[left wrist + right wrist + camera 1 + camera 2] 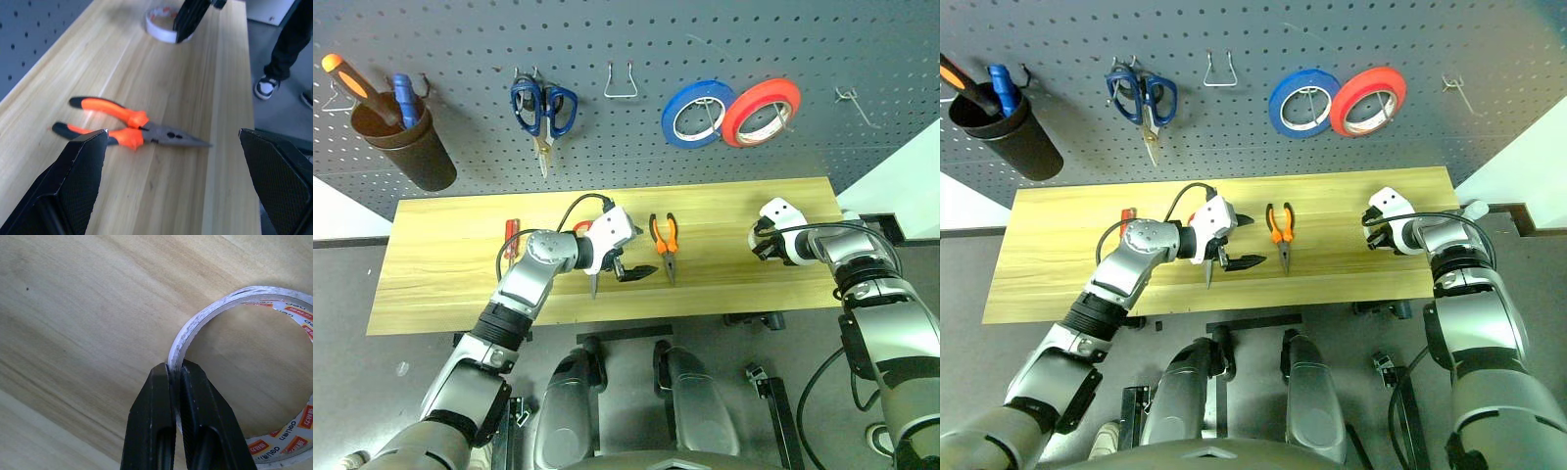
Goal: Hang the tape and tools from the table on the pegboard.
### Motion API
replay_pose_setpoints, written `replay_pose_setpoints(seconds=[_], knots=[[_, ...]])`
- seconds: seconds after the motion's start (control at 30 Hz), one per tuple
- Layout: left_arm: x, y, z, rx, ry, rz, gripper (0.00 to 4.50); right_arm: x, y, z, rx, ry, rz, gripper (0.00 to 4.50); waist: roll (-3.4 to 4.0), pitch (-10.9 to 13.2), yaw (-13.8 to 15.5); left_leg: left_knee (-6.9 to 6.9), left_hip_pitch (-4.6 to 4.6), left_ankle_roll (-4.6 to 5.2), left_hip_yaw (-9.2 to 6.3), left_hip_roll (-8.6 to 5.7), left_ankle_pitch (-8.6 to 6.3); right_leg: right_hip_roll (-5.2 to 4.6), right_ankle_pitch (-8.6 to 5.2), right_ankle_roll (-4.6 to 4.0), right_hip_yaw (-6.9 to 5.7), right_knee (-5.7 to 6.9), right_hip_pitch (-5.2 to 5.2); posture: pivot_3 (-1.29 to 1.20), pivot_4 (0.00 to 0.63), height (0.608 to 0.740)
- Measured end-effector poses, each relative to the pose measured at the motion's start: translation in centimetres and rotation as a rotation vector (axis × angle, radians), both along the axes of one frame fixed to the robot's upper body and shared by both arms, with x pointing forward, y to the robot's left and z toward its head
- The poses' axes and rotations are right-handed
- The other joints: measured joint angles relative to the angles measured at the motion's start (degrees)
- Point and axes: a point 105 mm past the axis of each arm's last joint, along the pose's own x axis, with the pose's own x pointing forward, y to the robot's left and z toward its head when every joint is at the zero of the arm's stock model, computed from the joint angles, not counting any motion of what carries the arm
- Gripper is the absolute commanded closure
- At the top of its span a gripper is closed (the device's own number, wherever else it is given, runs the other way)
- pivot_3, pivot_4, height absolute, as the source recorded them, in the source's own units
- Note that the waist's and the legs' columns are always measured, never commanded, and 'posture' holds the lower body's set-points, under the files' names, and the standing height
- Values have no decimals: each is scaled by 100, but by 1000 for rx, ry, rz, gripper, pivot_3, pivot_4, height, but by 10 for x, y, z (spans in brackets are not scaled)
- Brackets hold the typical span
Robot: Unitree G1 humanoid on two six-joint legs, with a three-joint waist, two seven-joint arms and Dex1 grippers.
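Reading the red printed labels inside the cream-white tape roll [244, 367], I make out "deli" with some characters beside it. My right gripper [175, 377] has its fingers pinched shut on the roll's thin wall, one inside the ring and one outside, down on the table [450, 284]. My left gripper [171, 147] hangs wide open and empty, the orange-and-black pliers [132, 131] lying flat just ahead between its fingers. Red-handled scissors [592, 274] lie beneath that wrist, the red screwdriver [511, 238] behind it. Blue and red tape rolls [734, 113] hang on the pegboard [636, 39] beyond.
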Motion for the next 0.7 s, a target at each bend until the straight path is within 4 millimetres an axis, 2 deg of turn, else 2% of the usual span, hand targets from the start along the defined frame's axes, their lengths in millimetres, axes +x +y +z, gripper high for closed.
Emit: replay_pose_setpoints(seconds=[0.2, 0.43, 0.6, 0.7], knots=[[-2, 2, 6, 0, -11, -37, 8, -2, 0, 4, 33, 16, 9, 4388, 0, 0, 0, 0, -1, -1, 0, 0, 0, 0, 2, 4, 0, -1, 0, -70, 341, 730], [-8, 2, 23, -49, -60, -94, 8, -1, -7, 27, 70, -81, 6, 4388, 1, -6, 5, 0, -5, -5, 0, -3, -1, 1, 9, 18, -3, -2, -1, -89, 278, 730], [-12, 12, 31, -54, -79, -119, 8, -16, -19, 46, 118, -145, -6, 4388, 2, -22, -4, 2, -8, -14, 0, -6, -5, 3, 10, 22, -4, -2, -1, -114, 233, 730], [-17, 18, 35, -82, -82, -135, 8, -27, -17, 64, 143, -191, 15, 4388, 4, -37, -16, 5, -8, -18, 0, -6, -6, 8, 11, 22, -5, -1, -1, -126, 204, 730]])
